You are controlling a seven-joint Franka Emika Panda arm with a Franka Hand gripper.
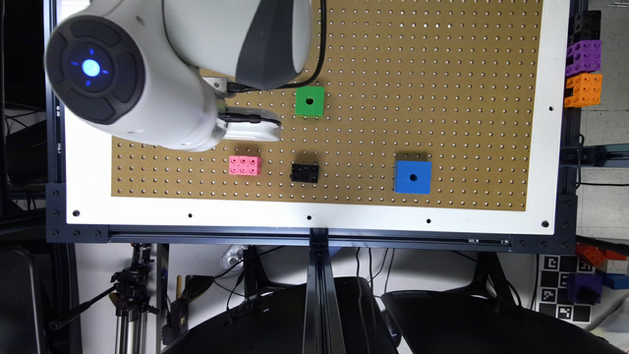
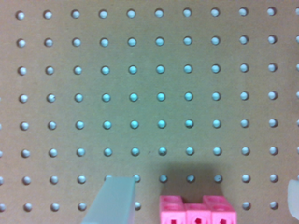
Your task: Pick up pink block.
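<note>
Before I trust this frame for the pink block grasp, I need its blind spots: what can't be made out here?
- Pink block: wrist view, cut off by the picture edge, so its far side is unseen.
- Gripper: wrist view, one finger shows plainly, the other is a blurred sliver at the edge.
- Gripper: exterior view, the arm covers most of it.
- Pegboard: exterior view, part is hidden under the arm.

The arm (image 1: 162, 73) is glossy white with dark grey joint panels. A round black end cap (image 1: 93, 69) bears a glowing blue light. Black cables (image 1: 317, 54) run along it toward the white gripper (image 1: 253, 129).
</note>
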